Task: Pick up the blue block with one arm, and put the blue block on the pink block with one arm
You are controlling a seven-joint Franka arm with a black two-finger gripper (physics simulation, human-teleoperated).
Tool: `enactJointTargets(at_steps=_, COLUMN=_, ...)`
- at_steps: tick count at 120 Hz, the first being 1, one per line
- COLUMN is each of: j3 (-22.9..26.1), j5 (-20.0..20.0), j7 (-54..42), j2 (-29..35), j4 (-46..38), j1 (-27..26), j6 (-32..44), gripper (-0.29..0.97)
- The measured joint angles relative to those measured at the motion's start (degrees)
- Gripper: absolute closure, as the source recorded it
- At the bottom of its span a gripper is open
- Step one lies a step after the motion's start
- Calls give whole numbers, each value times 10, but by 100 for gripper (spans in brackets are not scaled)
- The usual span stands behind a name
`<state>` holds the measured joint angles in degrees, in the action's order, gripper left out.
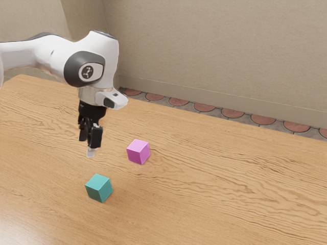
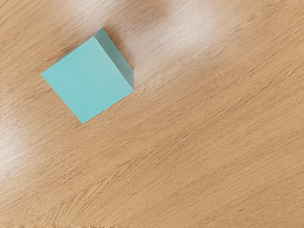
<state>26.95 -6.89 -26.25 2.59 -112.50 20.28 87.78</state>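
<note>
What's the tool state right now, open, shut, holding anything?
Tool: shut, holding nothing. The small teal-blue cube sits on the wooden table, apart from it.

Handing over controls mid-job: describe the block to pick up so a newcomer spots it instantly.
On the wooden table, find the black gripper hanging above the surface. Below it in the exterior view, nearer the camera, sits the blue block. It is teal-blue, while its only neighbour, the pink block, lies farther back toward the exterior view's right.
</note>
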Motion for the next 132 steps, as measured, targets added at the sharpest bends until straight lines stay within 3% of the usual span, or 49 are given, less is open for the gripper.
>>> enactJointTargets(at_steps=33, j3=2, j5=3, j7=66, j2=50, j4=-119, j1=90, j6=52, gripper=0)
enactJointTargets(at_steps=54, j3=2, j5=4, j7=99, j2=53, j4=-155, j1=117, j6=95, gripper=0)
enactJointTargets(at_steps=97, j3=3, j5=4, j7=143, j2=38, j4=-190, j1=134, j6=169, gripper=0)
enactJointTargets(at_steps=132, j3=21, j5=-1, j7=171, j2=-46, j4=-157, j1=116, j6=214, gripper=0)
